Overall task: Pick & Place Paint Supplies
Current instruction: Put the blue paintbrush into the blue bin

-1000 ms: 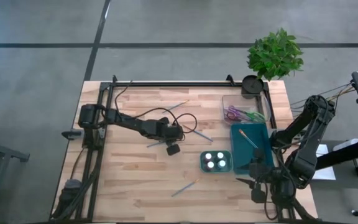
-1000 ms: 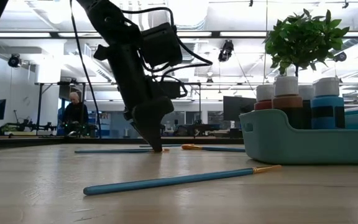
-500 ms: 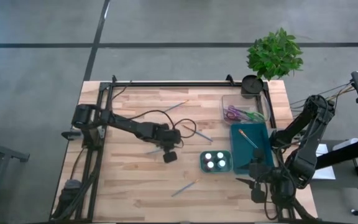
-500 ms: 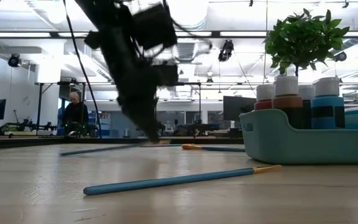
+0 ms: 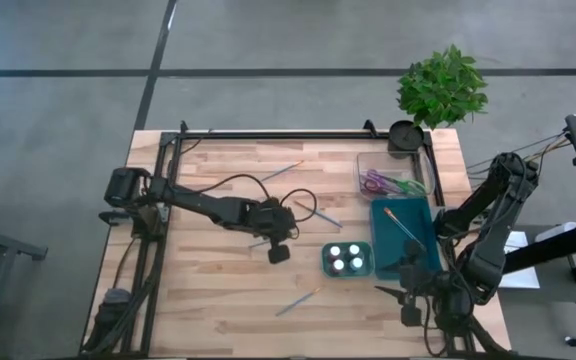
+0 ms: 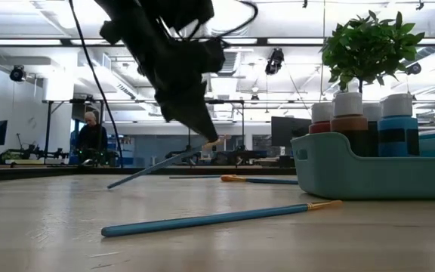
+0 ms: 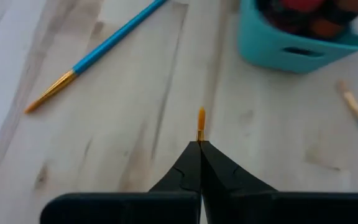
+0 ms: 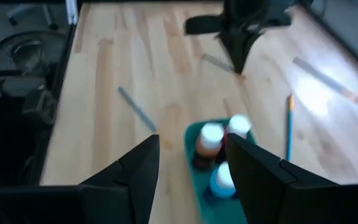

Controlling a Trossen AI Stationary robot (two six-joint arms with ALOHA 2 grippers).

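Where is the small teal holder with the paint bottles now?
In the high view, the teal holder stands on the table's right half, just left of the teal tray and right of the left tool.

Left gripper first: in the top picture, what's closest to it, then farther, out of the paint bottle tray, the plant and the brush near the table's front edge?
From the left gripper:
1. Paint bottle tray, just to its right.
2. Front brush, nearer the table's front edge, slightly farther.
3. Plant, beyond the far right corner.
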